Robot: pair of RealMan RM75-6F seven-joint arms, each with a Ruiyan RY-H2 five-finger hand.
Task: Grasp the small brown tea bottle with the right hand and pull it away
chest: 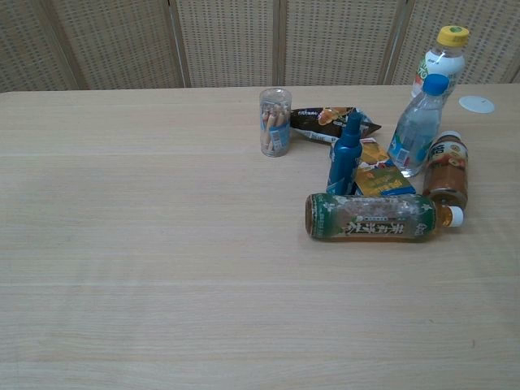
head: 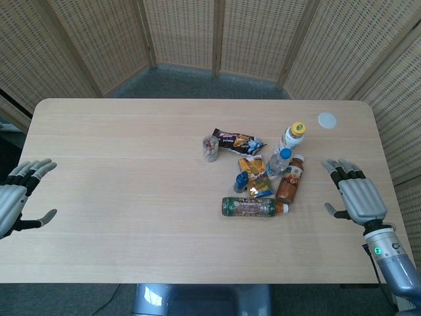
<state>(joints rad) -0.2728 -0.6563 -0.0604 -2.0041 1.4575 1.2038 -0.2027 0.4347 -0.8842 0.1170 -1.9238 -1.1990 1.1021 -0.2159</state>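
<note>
- the right hand (head: 355, 195), grey with partly dark fingers, hovers over the pale wooden table (head: 131, 197) near its right edge, palm down, fingers spread and pointing away from the robot; it holds nothing.
- the left hand (head: 20, 191) sits at the far left edge of the table, fingers apart and loosely curved, thumb out to the side, also holding nothing. neither hand shows in the chest view.
- the small brown tea bottle (head: 290, 179) with a white cap lies on the right side of the clutter, just to the left of the right hand and apart from it.
- in the chest view the small brown tea bottle (chest: 447, 170) lies on its side, long axis pointing away from the robot, cap at the far end, with its base just beside the cap end of the lying green tea bottle (chest: 370, 216).
- the green tea bottle (head: 254, 207) lies on its side, long axis running left to right, cap to the right.
- behind the brown bottle stand a clear bottle with a blue cap (chest: 418, 127) and a bottle with a yellow cap (chest: 441, 61).
- a small dark blue bottle (chest: 345, 154) stands among yellow snack packets (head: 255, 176); a dark snack packet (head: 235, 140) and a clear tub of sticks (chest: 275, 122) lie further left.
- a white round lid (head: 327, 120) rests alone near the table's far right corner.
</note>
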